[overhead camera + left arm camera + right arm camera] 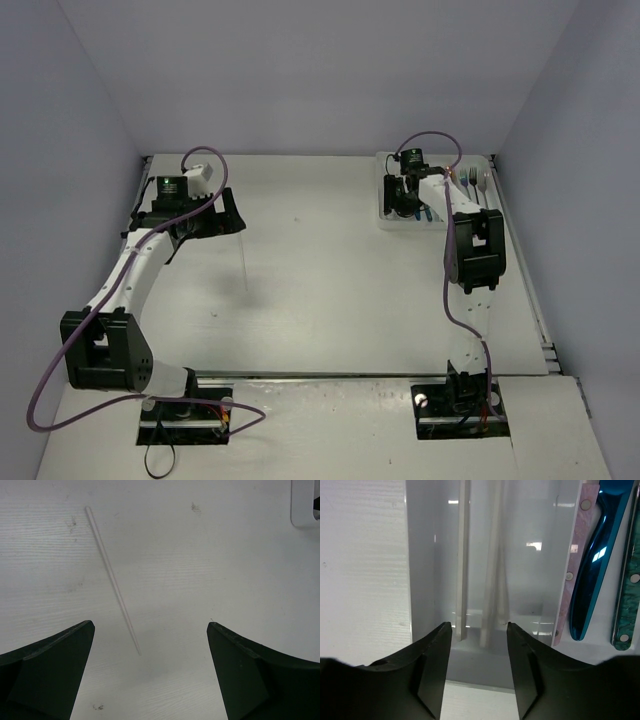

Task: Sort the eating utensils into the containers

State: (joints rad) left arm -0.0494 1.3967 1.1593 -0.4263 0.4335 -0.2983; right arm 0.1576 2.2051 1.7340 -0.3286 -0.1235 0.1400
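Right gripper (479, 626) above tray (422, 555) outer compartment, jaws parted, empty; three pale sticks (461, 570) lie inside. Left gripper (150, 626) spread wide over loose stick (111, 577) on table (225, 555). Risk: stick thin, flat, angled across jaws; closing may skid over, flick it away.

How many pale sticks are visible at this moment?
4. Three sticks lie in the tray's end compartment, below the right gripper; one stick lies loose on the table before the left gripper. More may be hidden.
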